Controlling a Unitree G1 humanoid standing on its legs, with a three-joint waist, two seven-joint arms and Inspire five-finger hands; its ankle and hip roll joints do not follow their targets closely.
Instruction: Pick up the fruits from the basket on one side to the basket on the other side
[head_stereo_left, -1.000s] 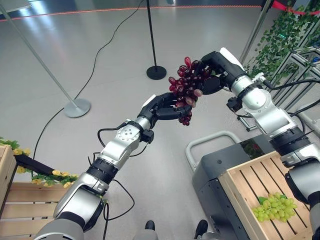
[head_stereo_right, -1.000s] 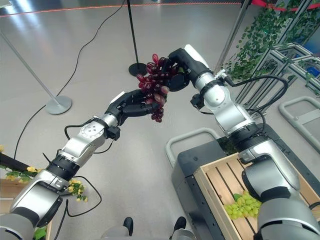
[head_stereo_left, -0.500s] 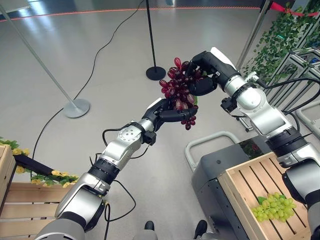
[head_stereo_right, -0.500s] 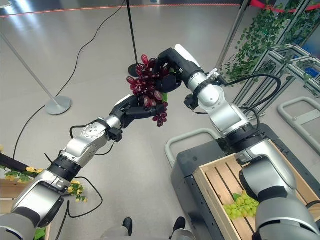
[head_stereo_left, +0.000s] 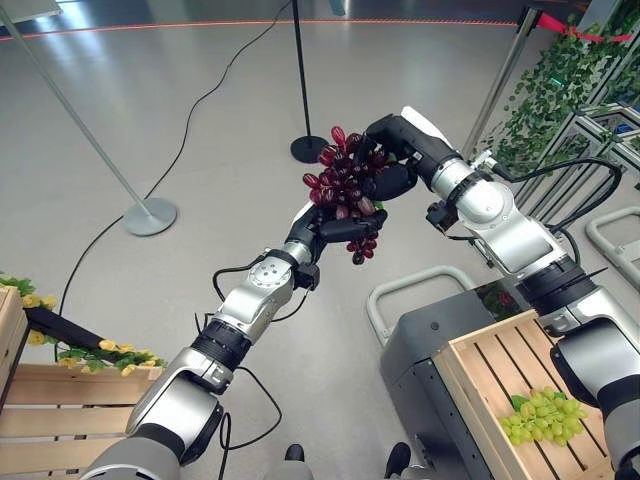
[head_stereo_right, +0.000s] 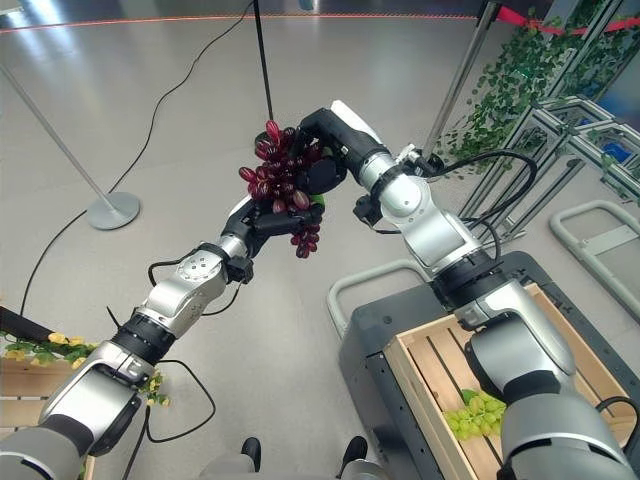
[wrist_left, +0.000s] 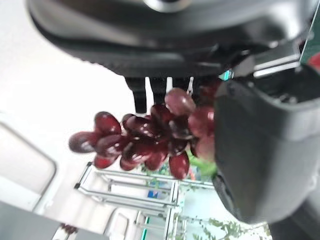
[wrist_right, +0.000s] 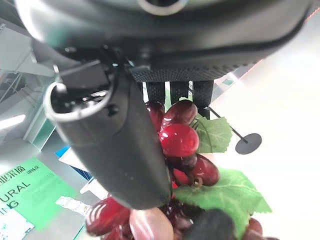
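At the lower left a slatted wooden crate is seen, with a garland of yellow flowers draped along its upper edge. Beyond it, on the grey floor, a slanted pole stands on a round silver base, and farther back a black stanchion is planted upright.

The left hand is raised in mid-air above the floor, its fingers still spread open round the lower part of a bunch of red grapes. The bunch is held up between the two hands, well clear of both crates. The right hand is clamped on the upper part of the same bunch, thumb and fingers closed on it; in the right wrist view the thumb is pressed against the berries and a green leaf shows among them. Which hand bears the weight cannot be told.

To the right, a second wooden crate rests on a dark cart, and a bunch of green grapes lies nearer its left edge. Green vines hang over a metal frame at the far right.
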